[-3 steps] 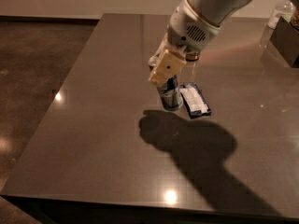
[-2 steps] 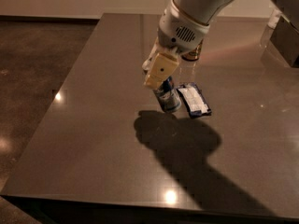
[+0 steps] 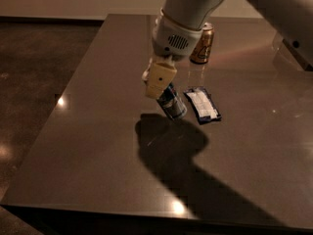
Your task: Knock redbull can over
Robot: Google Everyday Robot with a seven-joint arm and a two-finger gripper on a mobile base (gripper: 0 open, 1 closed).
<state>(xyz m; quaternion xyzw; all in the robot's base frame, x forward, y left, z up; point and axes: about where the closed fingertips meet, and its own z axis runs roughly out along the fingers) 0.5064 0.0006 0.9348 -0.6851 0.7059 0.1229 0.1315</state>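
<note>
The redbull can (image 3: 172,103), slim, silver and blue, leans over at a steep tilt on the dark table (image 3: 98,146), its top toward the upper left and hidden behind the gripper. My gripper (image 3: 157,80), with cream-coloured fingers, hangs from the white arm directly over and against the can's upper end, in the middle of the camera view.
A shorter gold can (image 3: 202,44) stands upright behind the arm at the back. A flat blue and white packet (image 3: 202,105) lies just right of the redbull can. The table's left edge and near edge drop to a dark floor.
The arm has moved left and slightly toward the camera. The can has gone from nearly upright to steeply tilted. The gold can has come into sight behind the arm.
</note>
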